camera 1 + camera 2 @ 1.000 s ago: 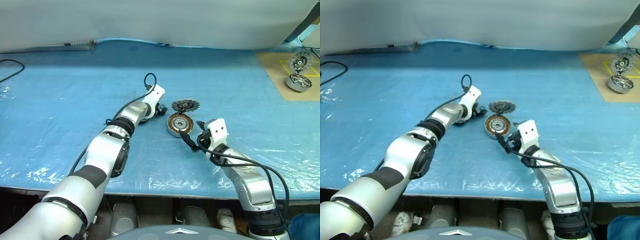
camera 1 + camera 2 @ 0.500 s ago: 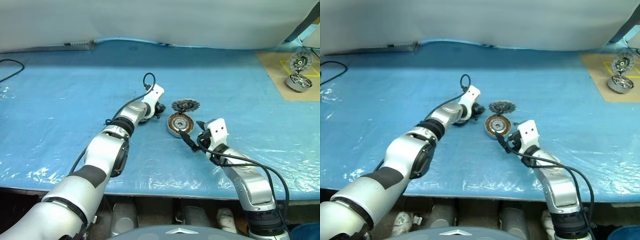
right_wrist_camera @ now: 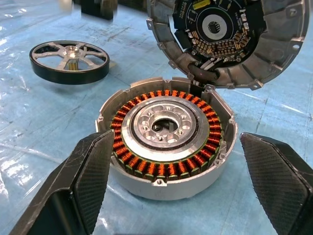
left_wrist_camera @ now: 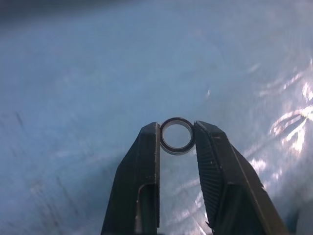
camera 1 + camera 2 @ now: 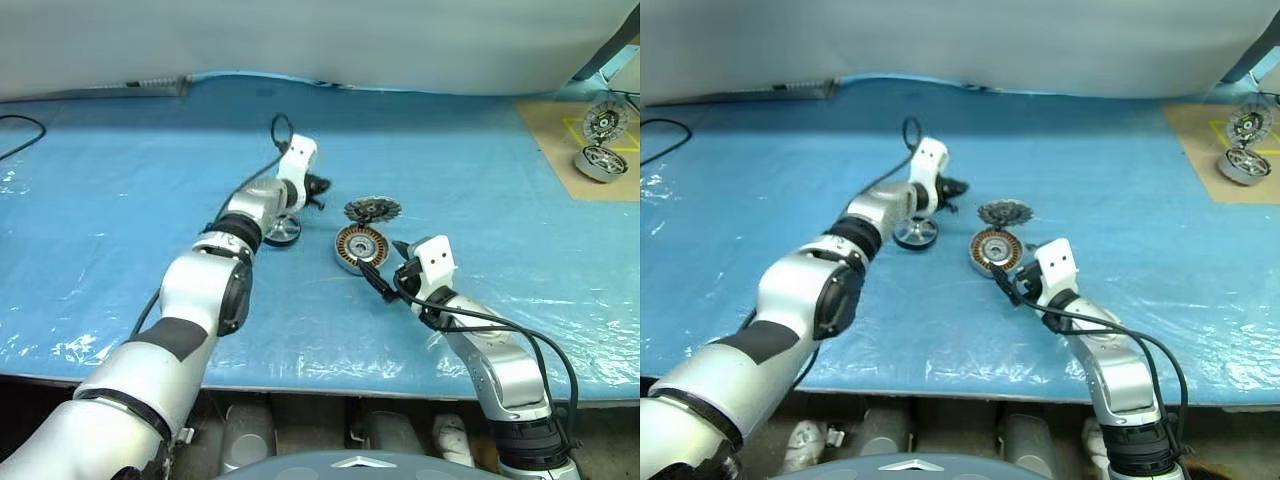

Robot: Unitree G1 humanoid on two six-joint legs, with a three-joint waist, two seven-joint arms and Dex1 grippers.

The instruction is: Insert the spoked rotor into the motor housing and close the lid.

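With its fingers pinched on a small thin ring, the left gripper hangs above the blue sheet, w/ bare sheet on every side. Spoked rotor lies flat below and just beside it, untouched, clear of the motor housing to its right. Lid stands swung up at the housing's far rim. Right gripper jaws stand wide open, one each side of the housing's near edge, not touching.
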